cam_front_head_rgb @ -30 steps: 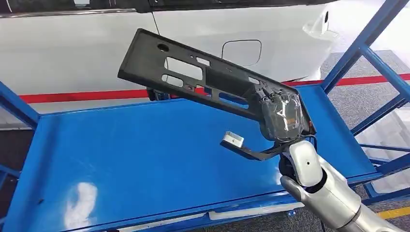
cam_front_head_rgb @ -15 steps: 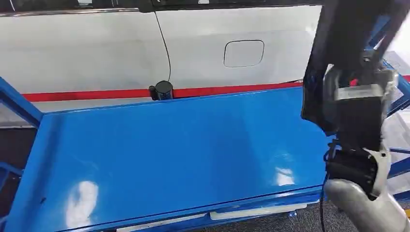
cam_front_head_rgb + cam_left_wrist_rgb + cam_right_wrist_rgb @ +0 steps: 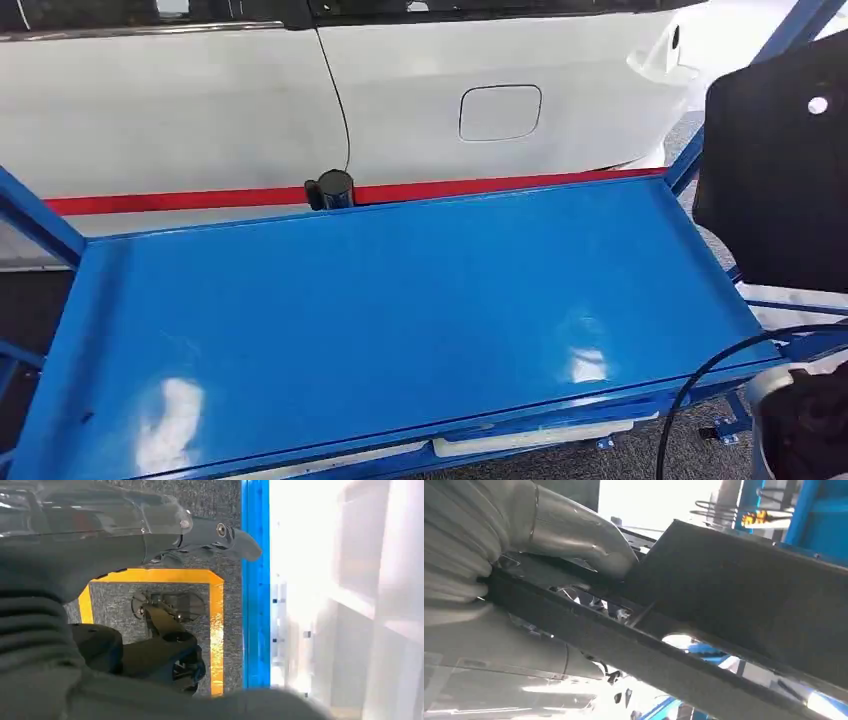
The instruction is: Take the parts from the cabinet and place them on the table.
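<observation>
Swung right off the blue metal table (image 3: 380, 300): black plastic panel (image 3: 780, 170), my right robot hand (image 3: 574, 545) clamped on it; left robot hand (image 3: 150, 535) empty, fingers apart.

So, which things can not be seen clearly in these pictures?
- Black part: head view, cut off by the right edge.
- Right hand: right wrist view, fingers hidden behind the part.
- Left hand: left wrist view, fingers mostly covered by its own cover.

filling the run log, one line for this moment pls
right hand: grips black part | part: off blue table's right edge | left hand: holds nothing
</observation>
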`<state>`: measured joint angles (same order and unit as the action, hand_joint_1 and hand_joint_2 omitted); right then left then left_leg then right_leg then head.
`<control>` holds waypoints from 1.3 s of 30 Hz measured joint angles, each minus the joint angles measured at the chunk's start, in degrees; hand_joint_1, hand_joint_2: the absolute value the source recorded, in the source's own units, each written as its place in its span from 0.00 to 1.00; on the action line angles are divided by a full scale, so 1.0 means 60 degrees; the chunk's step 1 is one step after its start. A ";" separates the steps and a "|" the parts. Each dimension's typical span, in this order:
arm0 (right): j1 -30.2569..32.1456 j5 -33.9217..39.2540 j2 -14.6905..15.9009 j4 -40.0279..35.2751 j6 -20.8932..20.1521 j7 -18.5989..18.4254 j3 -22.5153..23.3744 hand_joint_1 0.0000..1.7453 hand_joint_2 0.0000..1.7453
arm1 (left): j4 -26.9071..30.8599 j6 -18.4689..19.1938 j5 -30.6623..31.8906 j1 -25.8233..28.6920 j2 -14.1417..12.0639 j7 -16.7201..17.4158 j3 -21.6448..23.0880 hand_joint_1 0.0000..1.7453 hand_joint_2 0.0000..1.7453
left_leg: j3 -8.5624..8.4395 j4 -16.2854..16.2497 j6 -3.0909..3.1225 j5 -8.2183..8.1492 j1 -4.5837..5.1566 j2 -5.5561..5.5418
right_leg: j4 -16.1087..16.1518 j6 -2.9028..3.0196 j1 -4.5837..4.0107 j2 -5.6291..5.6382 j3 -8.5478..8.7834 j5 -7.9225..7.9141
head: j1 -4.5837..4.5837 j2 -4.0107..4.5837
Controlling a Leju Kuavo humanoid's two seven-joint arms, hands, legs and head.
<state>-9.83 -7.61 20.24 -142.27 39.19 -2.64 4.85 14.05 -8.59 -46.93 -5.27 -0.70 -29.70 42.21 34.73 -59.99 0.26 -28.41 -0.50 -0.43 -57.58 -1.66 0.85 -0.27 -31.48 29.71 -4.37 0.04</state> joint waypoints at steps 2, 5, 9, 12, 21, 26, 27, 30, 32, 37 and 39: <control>0.0001 0.0055 -0.0135 0.0000 0.0000 0.0044 0.0098 1.00 1.00 | -0.0018 0.0000 -0.0004 0.0000 0.0040 0.0004 -0.0051 0.00 1.00 | -0.0004 0.0000 0.0000 0.0000 0.0000 0.0007 | -0.0001 0.0001 0.0000 0.0005 0.0003 -0.0002 | -0.0007 0.0004; 0.0003 0.0062 -0.0280 0.0000 -0.0004 0.0055 0.0233 1.00 1.00 | -0.0033 -0.0011 -0.0004 0.0000 0.0069 -0.0004 -0.0106 0.00 1.00 | -0.0005 0.0000 0.0000 0.0000 0.0000 0.0010 | -0.0001 0.0001 0.0000 0.0010 0.0004 -0.0003 | -0.0004 0.0000; 0.0006 -0.0117 -0.0390 0.0000 -0.0007 0.0022 0.0244 1.00 1.00 | -0.0044 -0.0350 0.0014 0.0000 0.0113 -0.0029 -0.0124 0.00 1.00 | -0.0004 0.0000 0.0000 -0.0001 0.0000 0.0009 | -0.0001 0.0001 0.0000 0.0010 0.0007 -0.0003 | 0.0004 0.0000; 0.0005 -0.0339 -0.0444 0.0000 -0.0007 -0.0193 0.0222 1.00 1.00 | -0.0058 -0.0168 -0.0102 -0.0003 0.0146 0.0435 -0.0124 0.00 1.00 | -0.0004 0.0002 0.0000 -0.0001 0.0001 0.0008 | -0.0001 0.0001 0.0000 0.0009 0.0016 -0.0002 | 0.0000 0.0000; 0.0278 -0.0874 -0.0812 -0.0004 -0.0015 0.0072 -0.0128 1.00 1.00 | -0.0113 -0.0375 0.0164 0.0001 0.0284 0.1482 -0.0124 0.00 1.00 | -0.0006 -0.0008 0.0031 -0.0025 0.0030 0.0008 | 0.0013 -0.0015 0.0022 0.0007 0.0020 -0.0008 | 0.0015 0.0003; 0.0895 -0.0925 -0.1089 -0.0004 -0.0018 0.0157 -0.0478 1.00 1.00 | -0.0131 -0.0379 0.0317 0.0002 0.0357 0.1916 -0.0109 0.00 1.00 | -0.0005 -0.0019 0.0100 -0.0057 0.0114 0.0004 | 0.0017 -0.0103 0.0106 0.0007 0.0023 -0.0002 | 0.0026 0.0000; 0.1002 -0.0823 -0.1144 -0.0004 -0.0018 0.0157 -0.0562 1.00 1.00 | -0.0135 -0.0379 0.0383 0.0001 0.0368 0.2008 -0.0098 0.00 1.00 | -0.0006 -0.0021 0.0133 -0.0065 0.0133 0.0005 | 0.0022 -0.0141 0.0126 0.0006 0.0028 -0.0008 | 0.0040 0.0004; 0.1275 -0.0280 -0.1282 0.0007 -0.0022 0.0376 -0.0915 1.00 1.00 | -0.0142 -0.0492 0.0481 -0.0010 0.0404 0.2248 -0.0087 0.00 1.00 | -0.0045 0.0127 0.0289 0.0103 0.0070 0.0042 | -0.0067 -0.0220 0.0139 0.0028 0.0014 0.0104 | 0.0058 0.0004; 0.1309 0.0196 -0.1384 0.0026 -0.0022 0.0833 -0.1205 1.00 1.00 | -0.0149 -0.0557 0.0328 -0.0013 0.0408 0.2004 -0.0087 0.00 1.00 | -0.0019 0.0152 0.0344 0.0142 0.0064 0.0051 | -0.1087 -0.0207 0.0124 0.0029 -0.0361 0.0919 | -0.0116 0.0004; 0.0683 0.2166 -0.1639 0.0496 -0.0025 0.2238 -0.2114 1.00 1.00 | -0.0168 -0.0966 -0.0547 -0.0009 0.0361 0.1584 -0.0120 0.00 1.00 | 0.0081 0.0147 0.0289 0.0232 0.0143 0.0176 | -0.2159 -0.0131 0.0122 0.0028 -0.0640 0.1039 | -0.0266 0.0000; 0.0403 0.2477 -0.1759 0.0857 -0.0029 0.2623 -0.2551 1.00 1.00 | -0.0171 -0.1024 -0.0670 -0.0046 0.0350 0.1544 -0.0124 0.00 1.00 | 0.0101 0.0147 0.0227 0.0287 0.0160 0.0210 | -0.0456 0.0005 0.0107 0.0055 0.0309 0.0294 | -0.0266 0.0004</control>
<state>-7.41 7.26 9.68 -137.13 39.01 13.10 -10.45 13.03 -14.73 -50.95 -5.55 1.40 -20.44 41.46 35.33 -59.10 1.62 -26.69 0.46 0.83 -60.31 -1.63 1.49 0.06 -29.62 31.47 -5.97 0.07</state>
